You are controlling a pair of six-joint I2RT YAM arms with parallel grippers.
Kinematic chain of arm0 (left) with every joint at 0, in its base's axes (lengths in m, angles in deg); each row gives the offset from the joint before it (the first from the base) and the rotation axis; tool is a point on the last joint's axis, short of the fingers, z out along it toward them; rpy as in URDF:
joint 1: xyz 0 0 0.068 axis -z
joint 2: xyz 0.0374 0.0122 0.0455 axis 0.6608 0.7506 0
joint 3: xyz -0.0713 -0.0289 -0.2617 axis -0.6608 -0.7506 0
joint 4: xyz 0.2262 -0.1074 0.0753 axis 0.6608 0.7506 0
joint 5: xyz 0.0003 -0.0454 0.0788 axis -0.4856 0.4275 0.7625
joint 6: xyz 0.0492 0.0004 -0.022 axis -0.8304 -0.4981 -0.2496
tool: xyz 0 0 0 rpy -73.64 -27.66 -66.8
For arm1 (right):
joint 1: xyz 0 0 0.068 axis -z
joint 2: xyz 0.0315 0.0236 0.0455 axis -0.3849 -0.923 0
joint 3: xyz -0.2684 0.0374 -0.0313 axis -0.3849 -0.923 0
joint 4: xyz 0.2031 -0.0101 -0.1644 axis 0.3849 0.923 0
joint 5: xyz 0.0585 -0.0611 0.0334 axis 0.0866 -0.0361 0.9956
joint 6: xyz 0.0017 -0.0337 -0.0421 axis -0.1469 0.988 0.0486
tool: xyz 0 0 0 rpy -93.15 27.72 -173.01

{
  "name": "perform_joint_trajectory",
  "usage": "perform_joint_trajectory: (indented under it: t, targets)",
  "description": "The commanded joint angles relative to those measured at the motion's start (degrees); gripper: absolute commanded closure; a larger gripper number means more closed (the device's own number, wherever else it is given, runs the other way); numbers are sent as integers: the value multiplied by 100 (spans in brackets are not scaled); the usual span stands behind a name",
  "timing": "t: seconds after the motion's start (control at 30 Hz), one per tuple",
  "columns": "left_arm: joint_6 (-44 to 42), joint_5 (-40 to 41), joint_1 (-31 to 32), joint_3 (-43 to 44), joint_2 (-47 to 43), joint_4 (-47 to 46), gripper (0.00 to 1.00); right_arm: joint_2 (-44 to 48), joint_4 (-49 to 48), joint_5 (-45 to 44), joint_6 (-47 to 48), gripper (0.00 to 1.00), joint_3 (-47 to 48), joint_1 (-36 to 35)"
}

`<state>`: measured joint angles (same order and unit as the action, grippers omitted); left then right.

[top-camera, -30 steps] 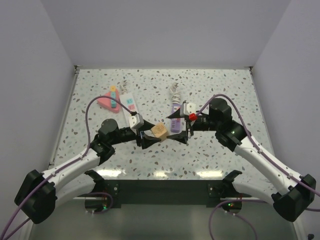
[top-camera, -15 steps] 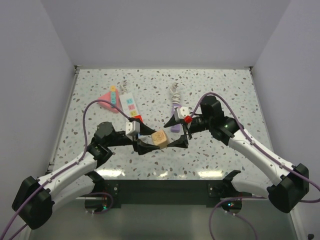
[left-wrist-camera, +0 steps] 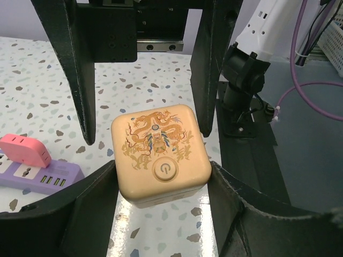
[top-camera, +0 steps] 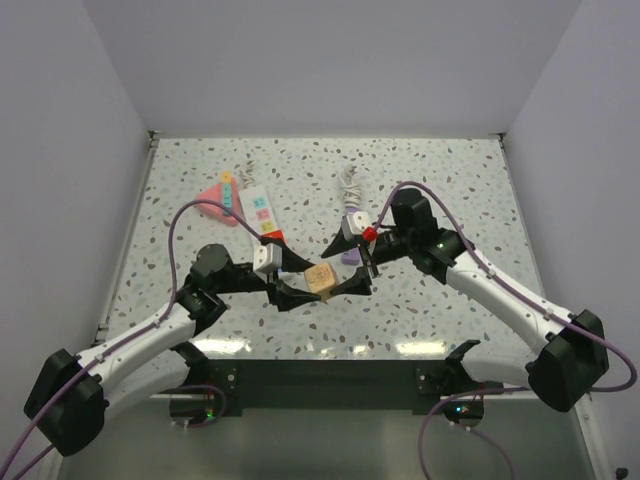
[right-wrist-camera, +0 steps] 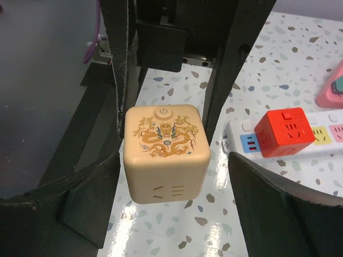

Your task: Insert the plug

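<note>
The plug is a beige cube (top-camera: 320,280) with a gold dragon print and a power button on top. My left gripper (top-camera: 310,284) is shut on it and holds it well above the table, as the left wrist view shows (left-wrist-camera: 161,152). My right gripper (top-camera: 337,270) is open, its jaws standing either side of the cube from the opposite direction. In the right wrist view the cube (right-wrist-camera: 166,152) sits between my right gripper's fingers (right-wrist-camera: 278,203), with a clear gap on the right. A purple power strip (top-camera: 350,240) lies just behind, partly hidden.
A white power strip (top-camera: 260,208) carrying a red cube plug (top-camera: 272,237) lies at the left, next to a pink triangular socket (top-camera: 213,200). The purple strip (left-wrist-camera: 48,174) carries a pink plug (left-wrist-camera: 25,154). The table's near edge is well below the cube.
Both grippers have moved toward the near edge with the beige cube. The right gripper has slid lower and its jaws now straddle the cube.
</note>
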<state>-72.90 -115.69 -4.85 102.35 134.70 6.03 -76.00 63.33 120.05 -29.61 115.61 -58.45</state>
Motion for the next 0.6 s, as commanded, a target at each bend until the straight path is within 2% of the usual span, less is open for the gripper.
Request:
perform_joint_trajectory:
  t: [0.0, 0.27, 0.4, 0.43, 0.5, 0.53, 0.57]
  targets:
    - [-56, 39, 31, 44, -9, -536, 100, -103, -399, 527, -35, 16, 215, 22]
    - [-21, 127, 40, -26, -105, -685, 100, -349, -514, 739, -131, 19, 188, -13]
    - [-12, 180, 40, -17, -79, -694, 100, -420, -567, 642, -193, 31, 197, -49]
    - [5, 180, 32, -17, -44, -694, 100, -429, -593, 651, -245, 47, 197, -66]
    - [31, 285, 40, -17, -18, -703, 100, -455, -846, 651, -394, 66, 171, -66]
    - [101, 416, 32, 9, 26, -694, 100, -464, -935, 625, -569, 88, 162, -57]
    - [111, 756, 40, 44, 61, -546, 100, -447, -1084, 538, -719, 100, 92, -57]
